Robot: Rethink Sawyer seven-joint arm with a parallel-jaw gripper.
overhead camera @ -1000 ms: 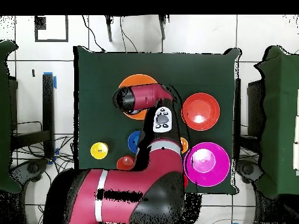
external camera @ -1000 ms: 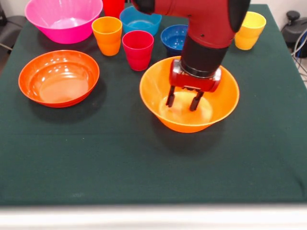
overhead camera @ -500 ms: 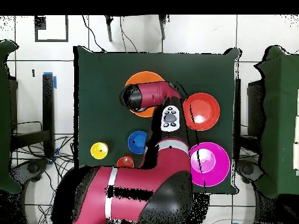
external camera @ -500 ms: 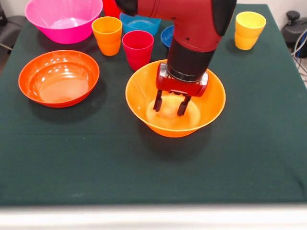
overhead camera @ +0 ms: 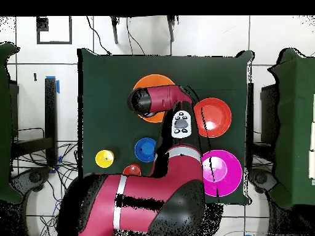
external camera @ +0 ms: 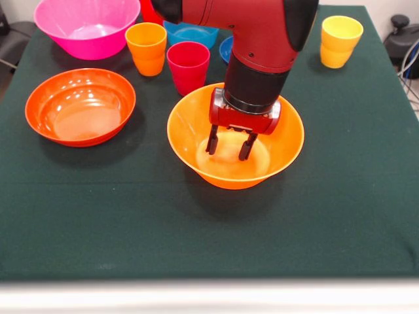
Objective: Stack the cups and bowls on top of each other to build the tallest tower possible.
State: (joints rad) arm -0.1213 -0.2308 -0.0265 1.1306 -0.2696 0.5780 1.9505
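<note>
gripper (external camera: 228,142): fingers (external camera: 212,139) spread, empty, inside the yellow-orange bowl (external camera: 190,127)
bowl: alone on the desk (external camera: 327,196) (nothing stacked)

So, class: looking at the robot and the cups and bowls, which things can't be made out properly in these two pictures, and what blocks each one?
- Light blue bowl, front view: the arm covers its back part.
- Dark blue bowl, front view: only a sliver shows beside the arm.
- Red cup, front view: cut off by the top edge.
- Gripper, overhead view: hidden under the arm.
- Pink bowl, overhead view: the arm overlaps its left rim.
</note>
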